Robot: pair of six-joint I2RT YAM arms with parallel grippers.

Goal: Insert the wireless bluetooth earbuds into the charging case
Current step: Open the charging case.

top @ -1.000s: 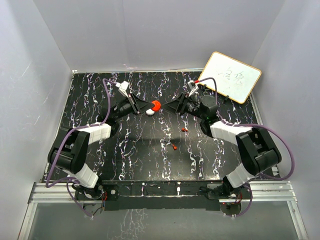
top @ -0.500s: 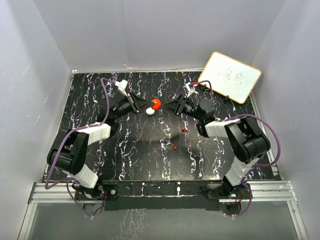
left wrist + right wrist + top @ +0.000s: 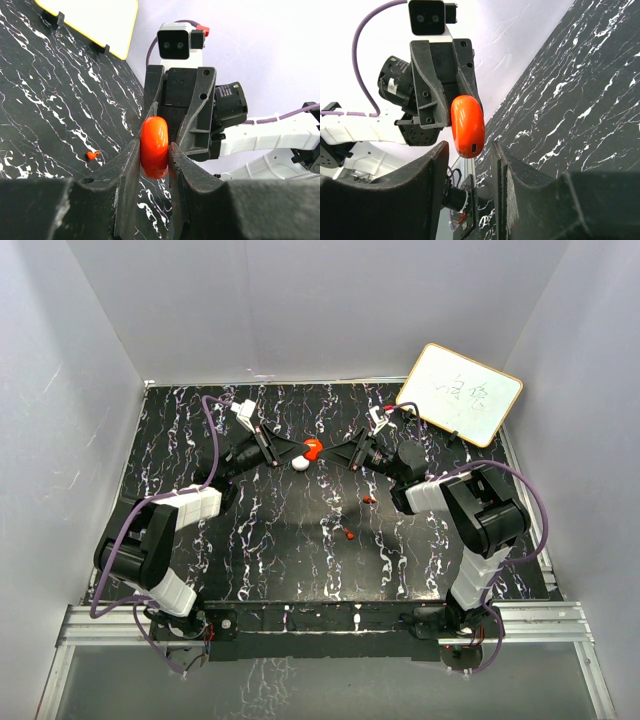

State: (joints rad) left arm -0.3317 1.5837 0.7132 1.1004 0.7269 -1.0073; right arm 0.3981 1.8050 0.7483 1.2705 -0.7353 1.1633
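Note:
The red charging case (image 3: 154, 147) hangs above the back middle of the table, edge-on, with my left gripper (image 3: 155, 156) shut on it. In the top view the case (image 3: 312, 449) sits between the two grippers. My right gripper (image 3: 469, 150) faces it from the right and is open. The case's (image 3: 468, 125) lower end, with its small port, reaches just into the gap, and space shows on both sides. Two tiny red earbuds (image 3: 368, 499) (image 3: 349, 534) lie on the black marbled table; one earbud (image 3: 92, 155) also shows in the left wrist view.
A small white round piece (image 3: 300, 464) shows just below the case in the top view. A yellow-framed whiteboard (image 3: 460, 393) leans at the back right corner. Grey walls (image 3: 80, 390) close in the table on three sides.
My right gripper has moved left toward the case and its jaws have narrowed. The right arm's elbow has swung inward. The left gripper and the case have not moved.

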